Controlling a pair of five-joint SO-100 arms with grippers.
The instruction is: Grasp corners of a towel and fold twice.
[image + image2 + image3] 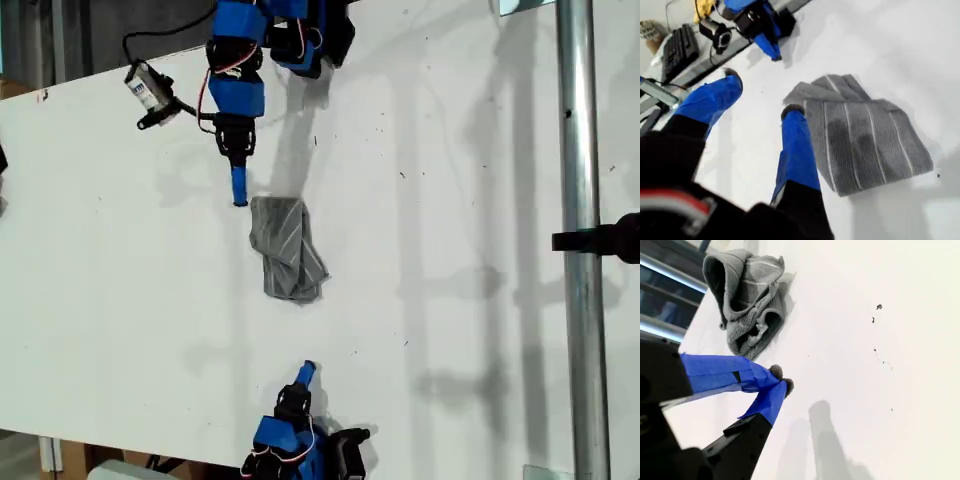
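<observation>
Presently the towel lies crumpled mid-table, held by neither hand. Our first hand stands just beside its edge, jaws spread wide. Our second hand rests well apart from the towel, tips pressed together, empty.

Look at the exterior view: the towel lies bunched on the surface, a little to the view's left of centre. My first gripper comes in from the view's top edge, just beside the towel's upper edge; one of its fingers rests against that edge. My second gripper sits near the view's bottom edge, well apart from the towel. A pole runs down the view's right side.
</observation>
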